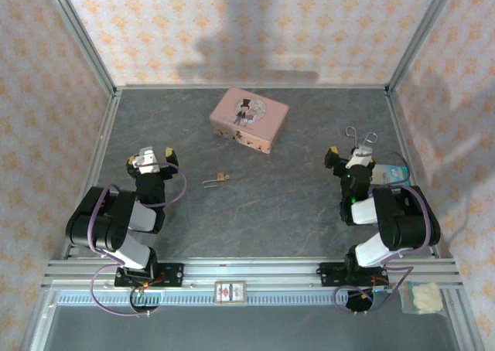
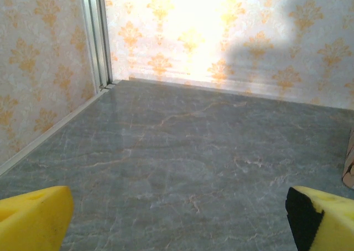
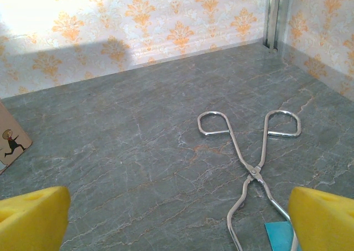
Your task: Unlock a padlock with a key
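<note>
Setting: robot lab test cell, mock-domestic decor. Evidence: alu. extrusion frame; damask wallpaper panels as walls on 3 sides; grey marble-look tabletop; left arm & right arm bolted to slotted rail.

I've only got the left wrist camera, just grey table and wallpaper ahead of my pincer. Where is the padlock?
Observer: The padlock lies on the table, to the right of the left pincer, on the near side of the pink tin.
Operator: Which way is its shackle?
Observer: The shackle points left, toward that pincer's side.
Operator: What's by the other arm?
Observer: A twin-looped wire tool lies just ahead of the open right pincer.
</note>
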You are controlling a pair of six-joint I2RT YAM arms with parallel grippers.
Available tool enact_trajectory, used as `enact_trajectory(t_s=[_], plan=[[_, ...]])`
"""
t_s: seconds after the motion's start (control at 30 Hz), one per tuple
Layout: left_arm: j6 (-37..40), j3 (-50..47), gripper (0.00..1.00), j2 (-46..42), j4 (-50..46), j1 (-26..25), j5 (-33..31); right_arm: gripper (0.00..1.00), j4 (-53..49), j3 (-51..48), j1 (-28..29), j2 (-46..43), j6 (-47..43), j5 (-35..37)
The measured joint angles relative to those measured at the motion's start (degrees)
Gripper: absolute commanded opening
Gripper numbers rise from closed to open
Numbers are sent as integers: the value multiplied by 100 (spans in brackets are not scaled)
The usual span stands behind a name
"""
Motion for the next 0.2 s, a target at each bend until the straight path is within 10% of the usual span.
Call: enact_trajectory(t_s=[0.2], plan=[[-52, 157, 100, 0, -155, 72, -44, 100, 0, 0, 0, 0, 0, 0]])
